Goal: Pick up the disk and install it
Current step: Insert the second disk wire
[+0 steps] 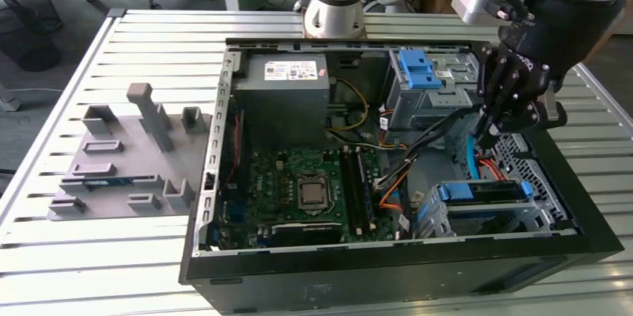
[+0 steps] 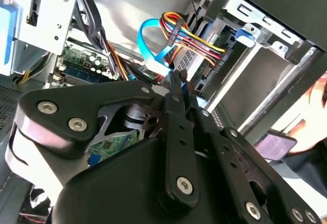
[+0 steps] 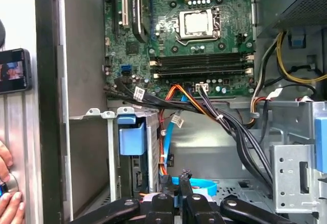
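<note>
The disk (image 1: 482, 192) lies in its blue carrier inside the lower drive cage, at the front corner of the open computer case on the exterior view's right. In the first wrist view the carrier's blue end (image 3: 132, 134) shows in the cage slot. My gripper (image 1: 487, 132) reaches down into the case just behind that cage. Its fingers are shut, pressed together in both wrist views (image 3: 180, 199) (image 2: 176, 79). The fingertips sit right at the connector of a blue data cable (image 2: 155, 67). I cannot tell whether they pinch it.
A bundle of coloured power wires (image 2: 191, 39) and black cables (image 3: 225, 124) runs past the gripper. The blue-latched upper drive cage (image 1: 425, 82), the power supply box (image 1: 287, 82) and the motherboard (image 1: 307, 186) crowd the case. A grey fixture (image 1: 129, 160) lies on the table. A person's hand (image 3: 9, 198) and phone (image 3: 14, 71) are beside the case.
</note>
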Robot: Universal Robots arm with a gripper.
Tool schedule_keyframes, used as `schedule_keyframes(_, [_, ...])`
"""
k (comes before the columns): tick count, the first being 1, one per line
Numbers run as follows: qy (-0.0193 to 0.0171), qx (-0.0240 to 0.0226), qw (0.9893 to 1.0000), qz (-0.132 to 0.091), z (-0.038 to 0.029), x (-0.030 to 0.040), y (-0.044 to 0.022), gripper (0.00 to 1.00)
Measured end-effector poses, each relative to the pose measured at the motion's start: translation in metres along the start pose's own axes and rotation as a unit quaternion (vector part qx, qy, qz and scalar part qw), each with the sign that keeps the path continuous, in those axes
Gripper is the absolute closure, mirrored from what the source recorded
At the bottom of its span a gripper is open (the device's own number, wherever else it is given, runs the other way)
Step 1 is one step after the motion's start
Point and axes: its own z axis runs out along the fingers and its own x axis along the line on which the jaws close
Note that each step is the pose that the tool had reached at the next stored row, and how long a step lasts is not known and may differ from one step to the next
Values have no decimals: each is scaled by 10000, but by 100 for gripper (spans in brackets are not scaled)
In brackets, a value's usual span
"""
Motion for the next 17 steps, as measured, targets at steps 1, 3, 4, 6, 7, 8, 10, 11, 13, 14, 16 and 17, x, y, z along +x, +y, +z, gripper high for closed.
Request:
schedule_keyframes(1, [-88,-5,10000,-1,3,-1,0,84])
schedule_keyframes(3, [-274,-16,9996,-3,2,-1,0,84])
schedule_keyframes(4, [-364,-21,9993,-4,3,-1,0,84])
schedule_keyframes(6, [-520,-30,9986,-6,9,2,0,84])
schedule_keyframes(7, [-540,-31,9985,-7,18,9,-1,84])
schedule_keyframes(8, [-546,-32,9985,-7,29,23,-1,84])
schedule_keyframes(10, [-552,-32,9985,-7,55,62,-1,84])
schedule_keyframes(11, [-553,-32,9985,-7,68,89,-2,84])
schedule_keyframes(13, [-560,-32,9984,-7,101,146,-3,84])
schedule_keyframes(14, [-562,-33,9984,-7,120,177,-5,84])
schedule_keyframes(16, [-570,-33,9984,-7,157,238,-9,84])
schedule_keyframes(17, [-575,-33,9983,-7,176,268,-11,84])
